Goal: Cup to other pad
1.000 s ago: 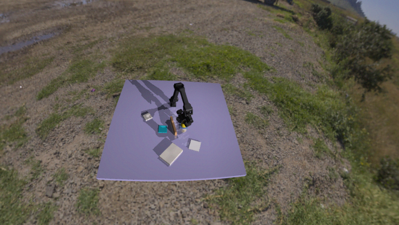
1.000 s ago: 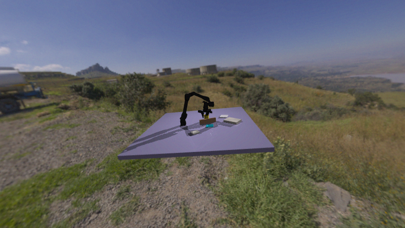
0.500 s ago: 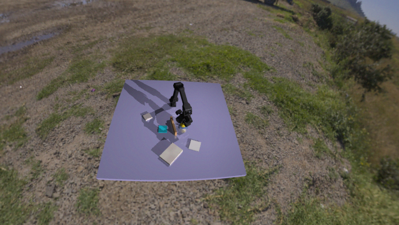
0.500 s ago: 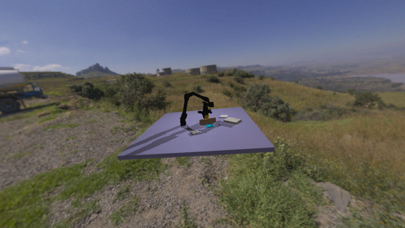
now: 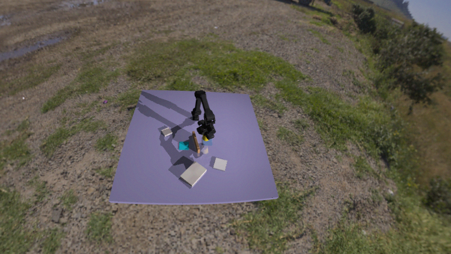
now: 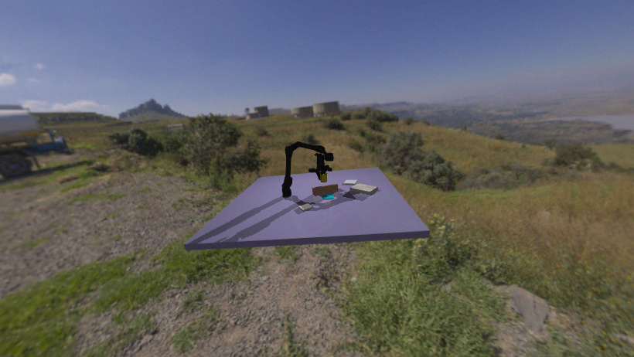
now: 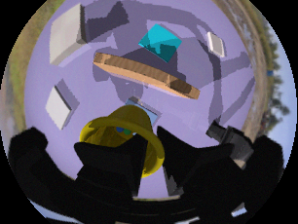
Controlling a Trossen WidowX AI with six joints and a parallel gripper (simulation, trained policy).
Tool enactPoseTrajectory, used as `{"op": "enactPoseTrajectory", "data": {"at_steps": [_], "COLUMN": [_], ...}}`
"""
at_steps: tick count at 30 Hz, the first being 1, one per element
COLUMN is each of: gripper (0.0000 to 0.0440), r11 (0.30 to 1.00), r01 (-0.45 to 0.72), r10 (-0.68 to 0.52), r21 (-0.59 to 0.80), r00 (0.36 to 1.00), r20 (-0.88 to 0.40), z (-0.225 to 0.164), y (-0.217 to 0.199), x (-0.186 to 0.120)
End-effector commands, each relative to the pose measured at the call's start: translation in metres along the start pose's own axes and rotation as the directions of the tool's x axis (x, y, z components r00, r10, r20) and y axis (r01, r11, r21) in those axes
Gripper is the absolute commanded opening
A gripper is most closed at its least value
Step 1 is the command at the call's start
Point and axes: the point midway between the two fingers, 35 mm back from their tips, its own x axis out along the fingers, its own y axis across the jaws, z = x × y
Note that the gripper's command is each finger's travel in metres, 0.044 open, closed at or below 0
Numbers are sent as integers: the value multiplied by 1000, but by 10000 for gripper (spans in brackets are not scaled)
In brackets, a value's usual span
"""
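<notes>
Claw [image 5: 208,135] [image 6: 323,173] [image 7: 152,129] is gripping the yellow cup [image 5: 205,138] [image 6: 323,178] [image 7: 154,148], apparently by its wall. The wooden barrier [image 5: 196,143] [image 6: 325,189] [image 7: 146,75] is standing between cup and teal pad [image 5: 183,145] [image 6: 328,196] [image 7: 161,40].

Yellow cup [image 5: 205,138] [image 6: 323,178] [image 7: 122,114] higher than half a second ago: exterior view shows it risen above the wooden wall [image 5: 196,142] [image 6: 325,189] [image 7: 146,74], formerly partly behind. From above, more blue pad [image 5: 207,142] [image 7: 150,113] shows.
</notes>
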Motion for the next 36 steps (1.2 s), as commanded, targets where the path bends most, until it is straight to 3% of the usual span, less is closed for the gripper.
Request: {"op": "enactPoseTrajectory", "data": {"at_steps": [1,18,36], "gripper": [5,0,0], "r11": [999,973,926], "r01": [-27,-147,-220], "r10": [27,139,190], "r21": [38,176,306], "r00": [1000,989,974], "r20": [1,56,126], "z": [6,55,130], "y": [0,3,-4], "x": [-13,-43,-31]}}
